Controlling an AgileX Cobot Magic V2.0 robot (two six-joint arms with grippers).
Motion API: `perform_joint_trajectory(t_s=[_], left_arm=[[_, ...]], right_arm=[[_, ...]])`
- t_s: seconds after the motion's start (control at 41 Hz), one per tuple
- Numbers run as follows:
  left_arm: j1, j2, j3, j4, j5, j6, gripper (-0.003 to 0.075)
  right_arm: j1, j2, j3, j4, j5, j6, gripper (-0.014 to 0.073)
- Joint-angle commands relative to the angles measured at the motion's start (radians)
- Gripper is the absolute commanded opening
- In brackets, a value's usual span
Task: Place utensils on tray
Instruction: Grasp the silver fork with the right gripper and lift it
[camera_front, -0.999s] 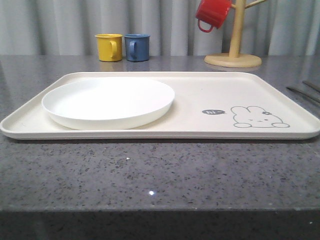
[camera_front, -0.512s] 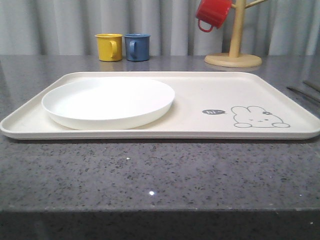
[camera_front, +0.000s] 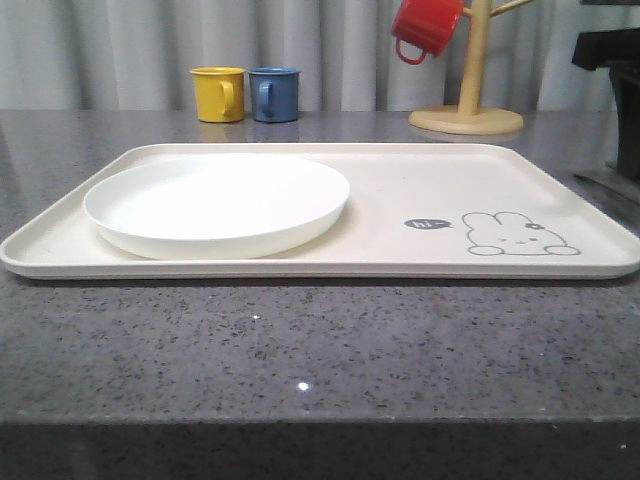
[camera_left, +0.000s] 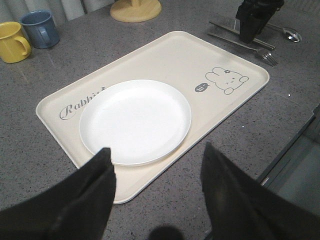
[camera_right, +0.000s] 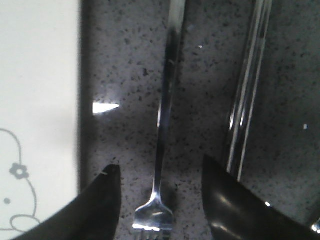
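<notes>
The cream tray (camera_front: 400, 190) with its rabbit drawing lies across the table's middle. On the grey counter just beyond its right edge lie the utensils (camera_front: 600, 184): a fork (camera_left: 261, 50), a long flat stick-like piece (camera_left: 223, 26) and a spoon (camera_left: 290, 34). My right gripper (camera_left: 248, 34) hangs low over them, open. In the right wrist view the fork (camera_right: 165, 110) lies lengthwise between the spread fingers (camera_right: 107, 200), untouched, with the stick-like piece (camera_right: 247, 95) beside it and the tray's rim (camera_right: 75, 75) on the other side. My left gripper (camera_left: 156, 150) is open and empty, high over the tray's near edge.
A round white plate (camera_front: 215, 205) sits on the tray's left half. Yellow (camera_front: 218, 94) and blue (camera_front: 273, 94) mugs stand at the back. A wooden mug tree (camera_front: 467, 110) with a red mug (camera_front: 425, 27) stands at the back right. The table's front edge is close.
My right arm has come into the front view at the far right and dropped over the utensils. The tray, the plate and the mugs have not moved.
</notes>
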Motion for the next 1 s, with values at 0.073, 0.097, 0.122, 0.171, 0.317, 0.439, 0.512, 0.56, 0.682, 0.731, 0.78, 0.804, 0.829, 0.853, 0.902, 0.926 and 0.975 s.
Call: perform_joint_trajectory(t_s=[0.073, 0.097, 0.122, 0.171, 0.317, 0.439, 0.512, 0.56, 0.682, 0.731, 0.78, 0.804, 0.829, 0.853, 0.902, 0.926, 0.975], left_arm=[[-0.005, 0.005, -0.023, -0.007, -0.081, -0.01, 0.0368], [-0.005, 0.005, -0.023, -0.007, -0.081, -0.01, 0.0368], [-0.005, 0.005, -0.023, -0.007, -0.081, -0.01, 0.0368], [-0.005, 0.005, -0.023, -0.007, -0.081, -0.01, 0.0368], [-0.005, 0.005, -0.023, -0.007, -0.081, -0.01, 0.0368], [-0.005, 0.005, -0.023, -0.007, -0.081, -0.01, 0.0368], [-0.005, 0.005, -0.023, -0.007, -0.081, -0.01, 0.0368], [-0.005, 0.005, -0.023, -0.007, -0.081, -0.01, 0.0368], [-0.005, 0.005, -0.023, -0.007, -0.081, -0.01, 0.0368], [-0.005, 0.005, -0.023, -0.007, -0.081, -0.01, 0.0368], [-0.005, 0.005, -0.023, -0.007, -0.081, -0.01, 0.0368], [-0.005, 0.005, -0.023, -0.007, -0.081, -0.01, 0.0368], [-0.005, 0.005, -0.023, -0.007, -0.081, -0.01, 0.0368], [-0.005, 0.005, -0.023, -0.007, -0.081, -0.01, 0.0368], [-0.005, 0.005, -0.023, -0.007, -0.081, -0.01, 0.0368], [-0.005, 0.005, -0.023, -0.007, -0.081, -0.01, 0.0368], [-0.005, 0.005, -0.023, -0.007, -0.081, -0.01, 0.0368]], right_arm=[[-0.017, 0.005, -0.03, 0.023, -0.005, -0.002, 0.0401], [-0.017, 0.008, -0.03, 0.023, -0.009, -0.003, 0.0401], [-0.017, 0.013, -0.03, 0.023, -0.011, -0.003, 0.0401], [-0.014, 0.016, -0.03, 0.023, -0.016, -0.004, 0.0401], [-0.014, 0.016, -0.03, 0.023, -0.021, -0.012, 0.0344], [-0.014, 0.016, -0.03, 0.023, -0.024, -0.018, 0.0286], [-0.014, 0.019, -0.03, 0.02, -0.036, -0.019, 0.0286], [-0.014, 0.025, -0.032, 0.02, -0.038, -0.019, 0.0286], [-0.014, 0.048, -0.032, 0.02, -0.035, -0.019, 0.0286], [-0.014, 0.053, -0.032, 0.02, -0.029, -0.019, 0.0285], [-0.012, 0.053, -0.032, 0.02, -0.021, -0.02, 0.0278], [-0.011, 0.053, -0.033, 0.02, -0.017, -0.02, 0.0259], [-0.011, 0.053, -0.034, 0.02, -0.012, -0.023, 0.0239], [-0.011, 0.053, -0.037, 0.021, -0.006, -0.024, 0.0206], [-0.011, 0.053, -0.042, 0.022, 0.011, -0.026, 0.0141], [-0.011, 0.052, -0.043, 0.023, 0.012, -0.026, 0.0115], [-0.011, 0.051, -0.044, 0.023, 0.017, -0.026, 0.0067]])
